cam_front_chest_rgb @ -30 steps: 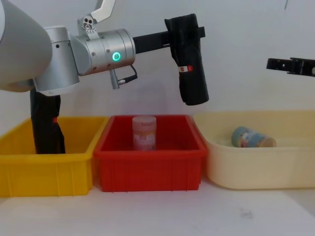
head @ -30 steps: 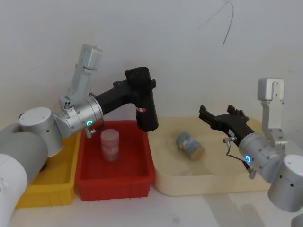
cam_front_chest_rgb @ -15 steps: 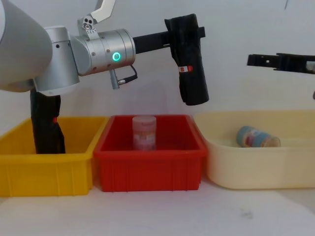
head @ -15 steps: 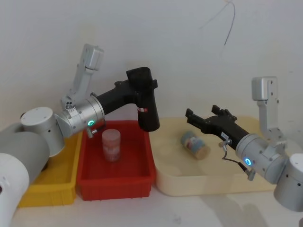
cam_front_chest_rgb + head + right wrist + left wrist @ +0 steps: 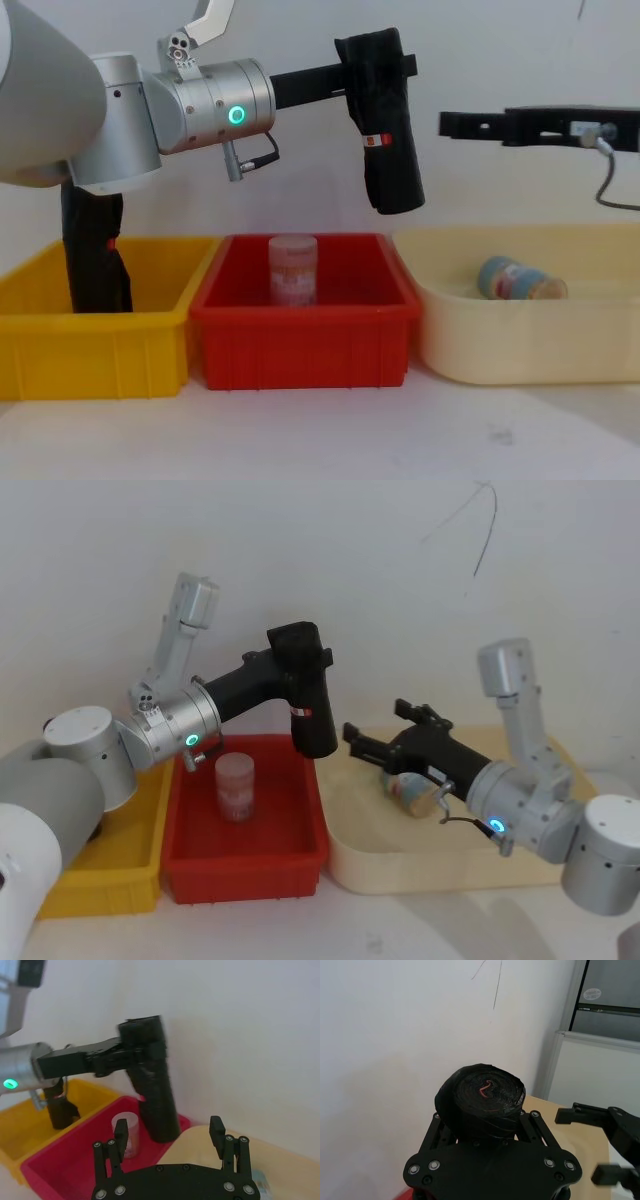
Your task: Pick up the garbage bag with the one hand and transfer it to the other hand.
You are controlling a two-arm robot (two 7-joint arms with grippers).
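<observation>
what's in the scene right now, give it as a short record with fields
held item: garbage bag roll, black, hanging in the air above the bins
left gripper: shut on the garbage bag roll near its top
right gripper: open, to the right of the roll's upper part, not touching it
red bin: pink jar standing upright inside
yellow bin: another black roll standing in it
cream tray: can lying on its side
handover: not yet done
</observation>
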